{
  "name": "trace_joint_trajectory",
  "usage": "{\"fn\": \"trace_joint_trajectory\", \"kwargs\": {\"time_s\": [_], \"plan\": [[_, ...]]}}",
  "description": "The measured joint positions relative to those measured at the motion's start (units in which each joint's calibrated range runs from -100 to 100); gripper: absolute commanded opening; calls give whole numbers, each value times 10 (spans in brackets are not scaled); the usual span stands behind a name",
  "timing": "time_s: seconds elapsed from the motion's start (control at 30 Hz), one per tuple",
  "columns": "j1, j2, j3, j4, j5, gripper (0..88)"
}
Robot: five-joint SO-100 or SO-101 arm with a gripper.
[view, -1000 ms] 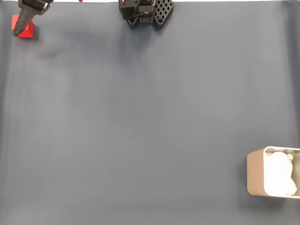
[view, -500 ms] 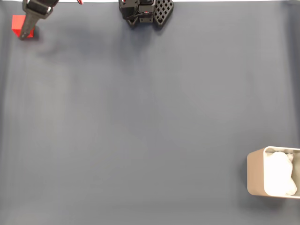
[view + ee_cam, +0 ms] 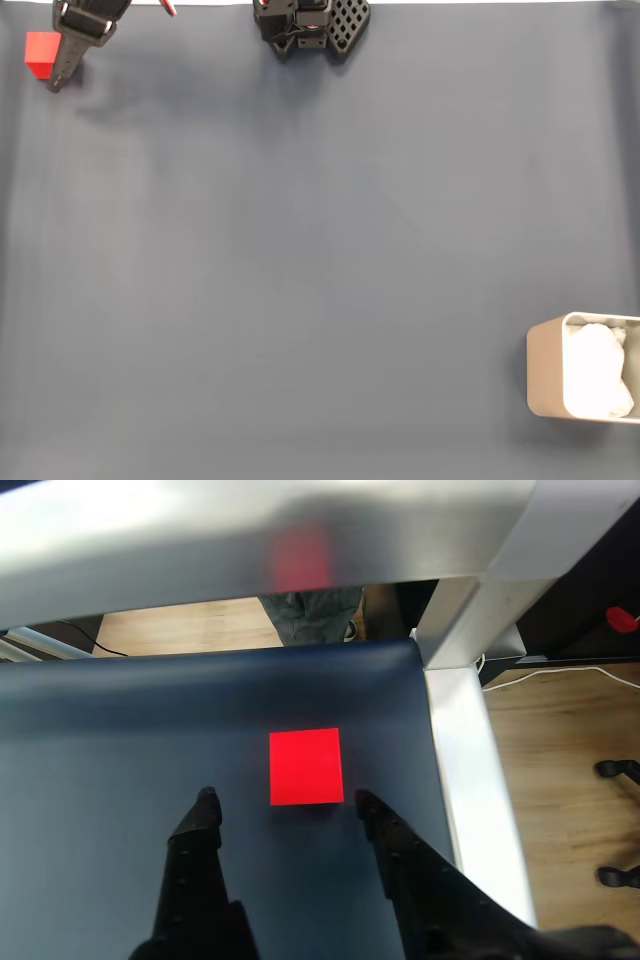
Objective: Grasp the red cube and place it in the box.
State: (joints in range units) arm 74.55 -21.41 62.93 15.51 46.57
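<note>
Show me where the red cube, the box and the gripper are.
red cube (image 3: 306, 766), wrist view, middle of its top face.
box (image 3: 544, 368), fixed view, its beige left wall.
gripper (image 3: 282, 798), wrist view, midway between the open fingertips.

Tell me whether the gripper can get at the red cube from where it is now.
Probably yes. In the wrist view the gripper is open, and the red cube lies just ahead of the gap between its fingers, with bare mat between. The table's edge rail stands close beside it.
</note>
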Motion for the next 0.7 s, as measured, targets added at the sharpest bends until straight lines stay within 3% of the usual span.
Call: {"fn": "trace_joint_trajectory", "kwargs": {"time_s": [0.7], "plan": [[-13,48,-54,-6,-27,320]]}}
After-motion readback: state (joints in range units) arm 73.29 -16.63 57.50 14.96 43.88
